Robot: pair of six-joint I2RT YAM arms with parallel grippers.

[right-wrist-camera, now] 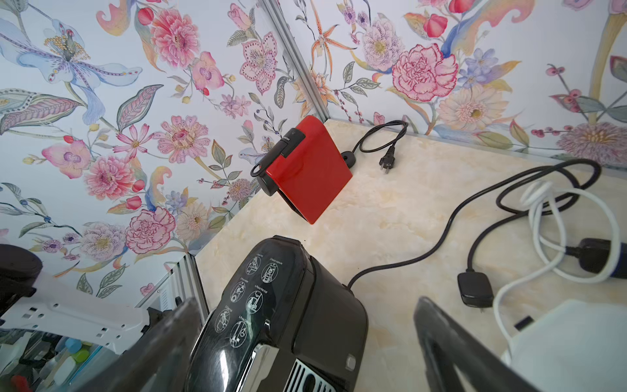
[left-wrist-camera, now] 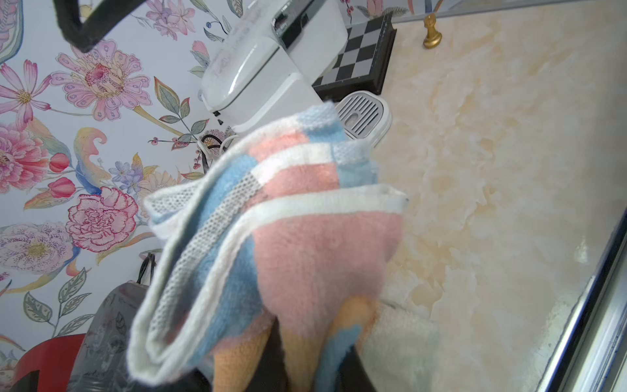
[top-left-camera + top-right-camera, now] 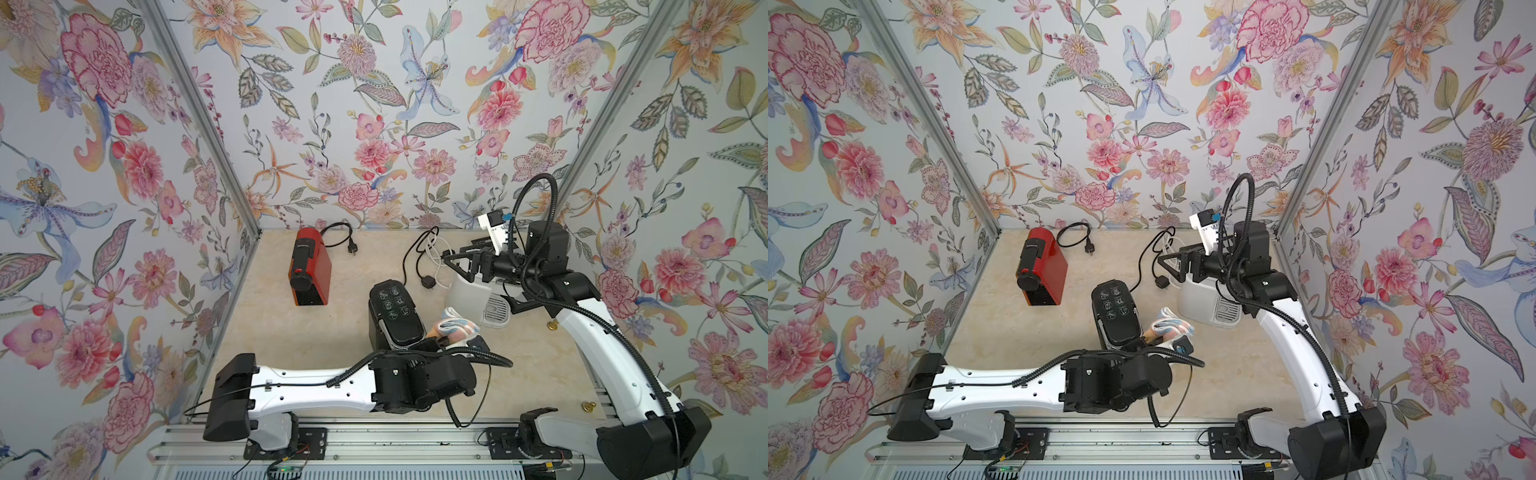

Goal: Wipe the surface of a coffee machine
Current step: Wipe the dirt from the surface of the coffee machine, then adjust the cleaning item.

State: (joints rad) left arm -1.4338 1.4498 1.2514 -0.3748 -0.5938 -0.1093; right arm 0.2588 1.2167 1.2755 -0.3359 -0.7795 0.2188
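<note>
Because the left hand [image 3: 449, 341] is clamped tight on a folded terry cloth in pink, blue, white and orange stripes [image 2: 305, 237], the step in hand looks like carrying the cloth to a machine, not fetching it. The cloth hangs just beside the glossy black coffee machine with white pictograms on its lid [image 3: 395, 316], near the middle of the cream marbled worktop [image 3: 311, 340]; whether the two touch cannot be told. The next move probably calls for passing the cloth to the right hand. The right hand [image 3: 457, 258] hovers with its jaws spread wide and empty above the rounded white coffee machine [image 3: 467, 295], where it could take the cloth. Farther back stands a boxy red coffee machine [image 3: 309, 266]. By count: three coffee machines, one cloth, two hands, two small gold chess pawns [image 3: 552, 326] and one chessboard [image 2: 359, 54].
</note>
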